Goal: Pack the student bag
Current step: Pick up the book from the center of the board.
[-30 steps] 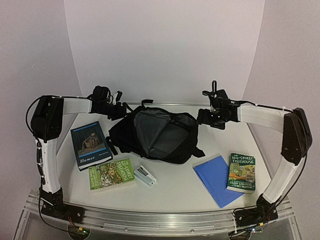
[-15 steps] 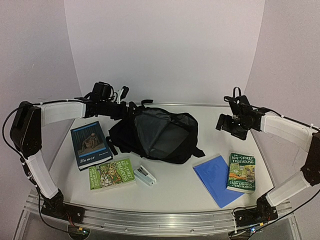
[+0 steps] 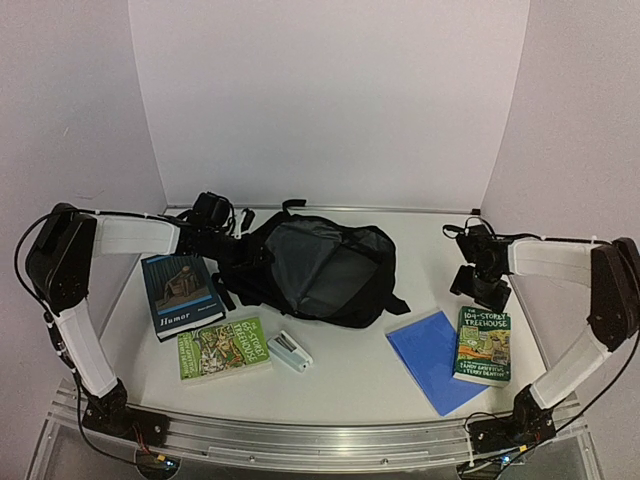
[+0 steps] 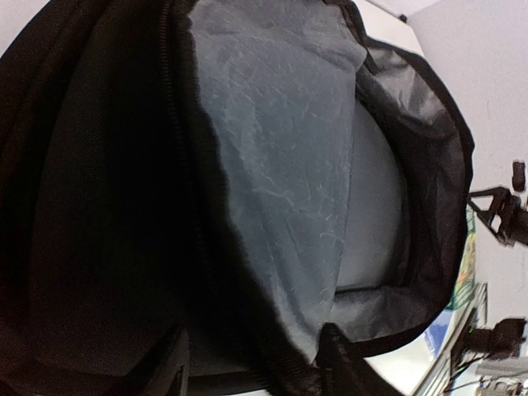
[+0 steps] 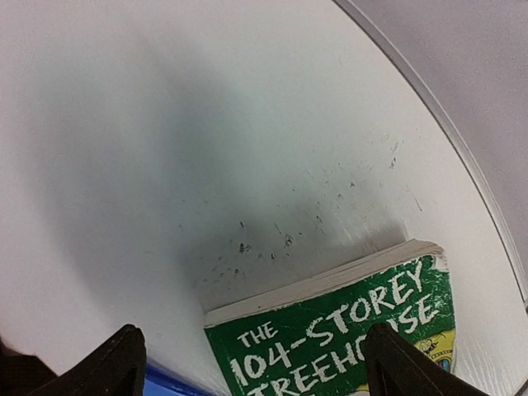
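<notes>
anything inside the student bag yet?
Only grey lining shows through the open mouth of the student bag; nothing lies on it. Space under the black outer fabric is covered, so unknown.

The student bag (image 3: 320,265) is black with a grey lining, the folder (image 3: 430,355) plain blue, the Treehouse book (image 3: 483,345) green (white lettering), the Humor book (image 3: 181,290) dark blue, the desk (image 3: 350,378) white

The mouth of the student bag (image 3: 325,268) gapes wide; bare table (image 3: 432,278) runs between it and the treehouse book (image 3: 483,345) at the right edge.
</notes>
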Motion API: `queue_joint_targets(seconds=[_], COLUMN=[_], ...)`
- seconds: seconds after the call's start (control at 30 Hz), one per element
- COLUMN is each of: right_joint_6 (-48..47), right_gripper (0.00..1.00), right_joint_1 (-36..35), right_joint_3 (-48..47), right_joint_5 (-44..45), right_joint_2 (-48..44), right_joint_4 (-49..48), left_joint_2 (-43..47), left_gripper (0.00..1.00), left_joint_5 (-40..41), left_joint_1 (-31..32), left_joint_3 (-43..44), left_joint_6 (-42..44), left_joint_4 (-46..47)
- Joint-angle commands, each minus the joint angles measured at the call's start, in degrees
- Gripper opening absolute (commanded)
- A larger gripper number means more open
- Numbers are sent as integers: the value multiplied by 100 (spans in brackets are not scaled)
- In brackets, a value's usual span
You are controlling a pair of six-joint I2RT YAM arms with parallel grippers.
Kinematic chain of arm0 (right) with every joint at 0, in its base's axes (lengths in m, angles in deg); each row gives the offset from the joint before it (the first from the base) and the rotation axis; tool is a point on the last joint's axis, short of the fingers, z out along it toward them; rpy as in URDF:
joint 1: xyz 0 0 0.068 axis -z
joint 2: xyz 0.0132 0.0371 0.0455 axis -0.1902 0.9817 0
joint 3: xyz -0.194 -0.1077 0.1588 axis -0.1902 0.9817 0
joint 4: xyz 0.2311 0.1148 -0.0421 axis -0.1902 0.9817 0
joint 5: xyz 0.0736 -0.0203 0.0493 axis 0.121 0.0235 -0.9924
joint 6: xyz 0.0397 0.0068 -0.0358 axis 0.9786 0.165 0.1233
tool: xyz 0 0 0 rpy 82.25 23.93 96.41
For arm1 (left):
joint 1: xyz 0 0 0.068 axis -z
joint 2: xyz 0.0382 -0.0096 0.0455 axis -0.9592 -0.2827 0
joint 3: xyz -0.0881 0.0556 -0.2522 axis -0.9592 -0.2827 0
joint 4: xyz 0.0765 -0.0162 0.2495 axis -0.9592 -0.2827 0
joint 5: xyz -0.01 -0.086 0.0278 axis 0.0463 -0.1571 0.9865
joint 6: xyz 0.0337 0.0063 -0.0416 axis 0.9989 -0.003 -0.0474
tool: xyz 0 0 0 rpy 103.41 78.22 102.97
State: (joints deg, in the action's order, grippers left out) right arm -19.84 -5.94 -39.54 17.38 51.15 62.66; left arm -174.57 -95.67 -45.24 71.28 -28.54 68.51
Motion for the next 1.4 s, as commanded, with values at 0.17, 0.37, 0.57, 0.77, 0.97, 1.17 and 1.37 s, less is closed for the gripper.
queue_joint_targets(seconds=[0.17, 0.37, 0.57, 0.77, 0.97, 1.17, 1.37], right_joint_6=[512, 555, 419, 236, 97, 137, 333], right_gripper=[87, 85, 77, 63, 32, 11, 0], right_joint_1=[-9, -16, -8, -15, -11, -22, -130], right_joint_3=[181, 147, 166, 238, 309, 316, 149], right_joint_5=[375, 452, 234, -316, -917, -1717, -2286], right_joint_2=[694, 1159, 1362, 1363, 1384, 950, 349], right_joint_4=[121, 151, 137, -116, -402, -711, -927], left_joint_2=[-439, -545, -218, 201, 716, 1374, 1725], left_gripper=[17, 24, 49, 85, 94, 100, 100], left_joint_5=[754, 270, 314, 459, 687, 954, 809], left_joint_1=[-126, -312, -318, -314, -311, -306, -270], left_joint_3=[114, 31, 41, -29, -141, -236, -337], left_joint_6=[-238, -312, -228, -241, -281, -155, -193], left_joint_4=[-283, -143, -224, -353, -517, -661, -644])
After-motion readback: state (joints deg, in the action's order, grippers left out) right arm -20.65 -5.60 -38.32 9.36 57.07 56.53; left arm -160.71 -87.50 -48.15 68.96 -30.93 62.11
